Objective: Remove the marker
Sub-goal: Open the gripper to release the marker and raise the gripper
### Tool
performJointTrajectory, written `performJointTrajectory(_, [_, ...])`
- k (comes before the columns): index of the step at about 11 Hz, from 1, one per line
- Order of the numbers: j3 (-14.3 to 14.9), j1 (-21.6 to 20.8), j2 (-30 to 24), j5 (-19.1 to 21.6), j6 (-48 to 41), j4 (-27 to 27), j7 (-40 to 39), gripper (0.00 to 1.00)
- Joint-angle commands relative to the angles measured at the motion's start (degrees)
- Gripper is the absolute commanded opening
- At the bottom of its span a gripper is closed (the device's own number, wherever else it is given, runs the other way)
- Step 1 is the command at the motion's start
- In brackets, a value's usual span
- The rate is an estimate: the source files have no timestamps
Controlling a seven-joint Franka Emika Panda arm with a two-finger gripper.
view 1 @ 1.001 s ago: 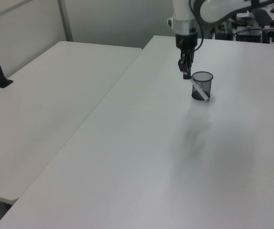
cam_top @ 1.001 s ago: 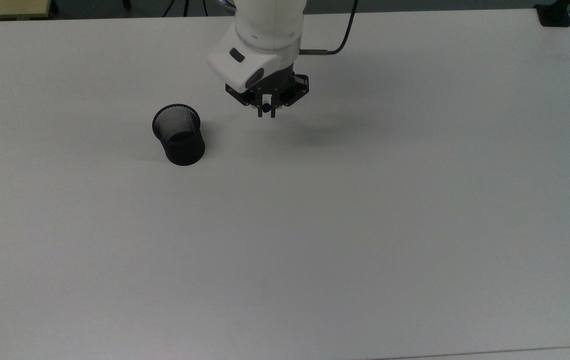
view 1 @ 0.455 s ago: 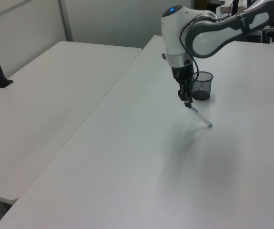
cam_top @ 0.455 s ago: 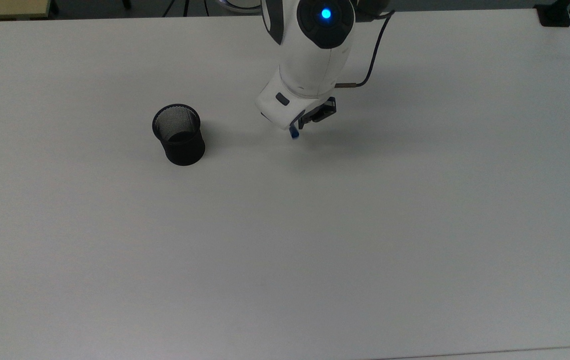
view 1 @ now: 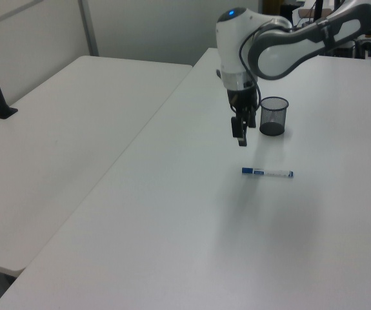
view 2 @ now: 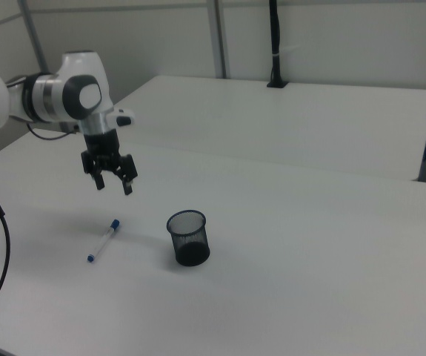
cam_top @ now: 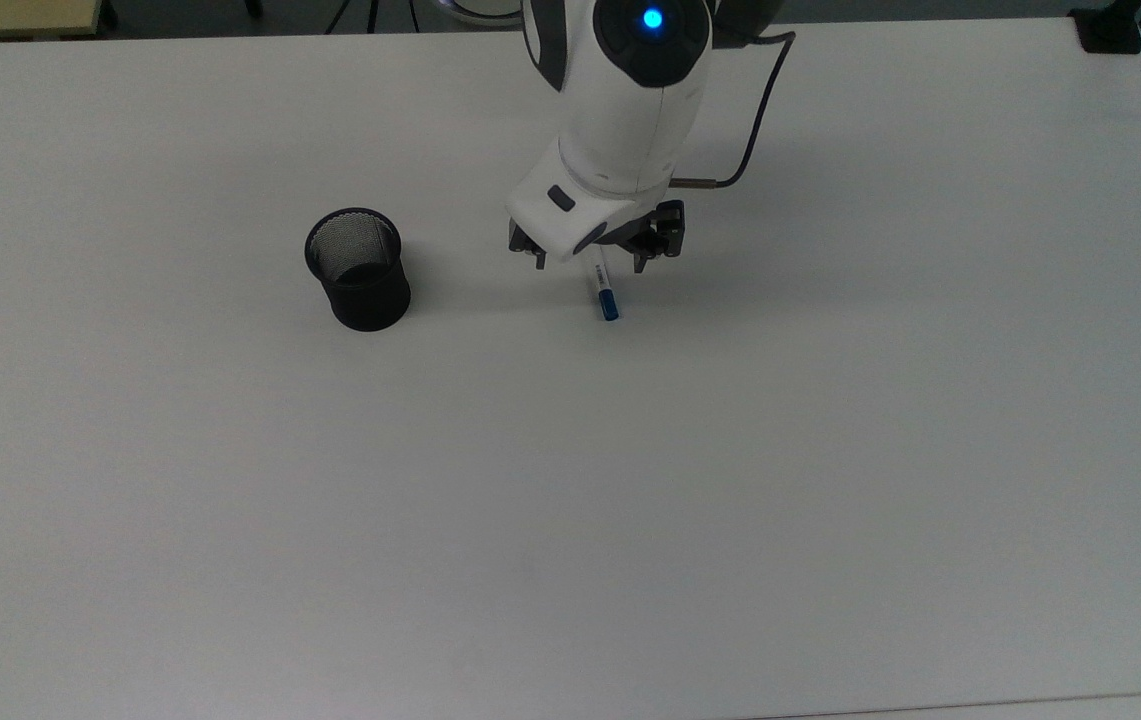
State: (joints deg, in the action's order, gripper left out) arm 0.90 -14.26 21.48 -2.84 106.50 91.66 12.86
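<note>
In the top view, left to right: the black mesh cup (cam_top: 358, 268) stands empty; the slim white marker with blue cap (cam_top: 603, 290) lies flat on the white surface (cam_top: 830, 450), well apart. The end effector (view 2: 112, 180) hovers above it, released. Removal looks done.

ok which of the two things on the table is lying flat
The marker lies flat on the table, below the open claw. The black mesh cup stands upright.

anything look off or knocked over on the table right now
Nothing stands out. The mesh cup stands upright, the marker lies flat on the table beside it, capped, and the gripper hangs above with jaws open.
</note>
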Motion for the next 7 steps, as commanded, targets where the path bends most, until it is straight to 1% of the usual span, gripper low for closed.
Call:
performJointTrajectory(1, [1.12,0.37,-7.39,-0.76,-1.90,0.53,1.11,1.00])
performJointTrajectory(3, [1.38,2.39,-12.66,-0.76,-6.20,0.71,0.68,1.00])
performJointTrajectory(7, [0.68,8.53,-21.37,-0.41,-12.89,1.50,-0.29,1.00])
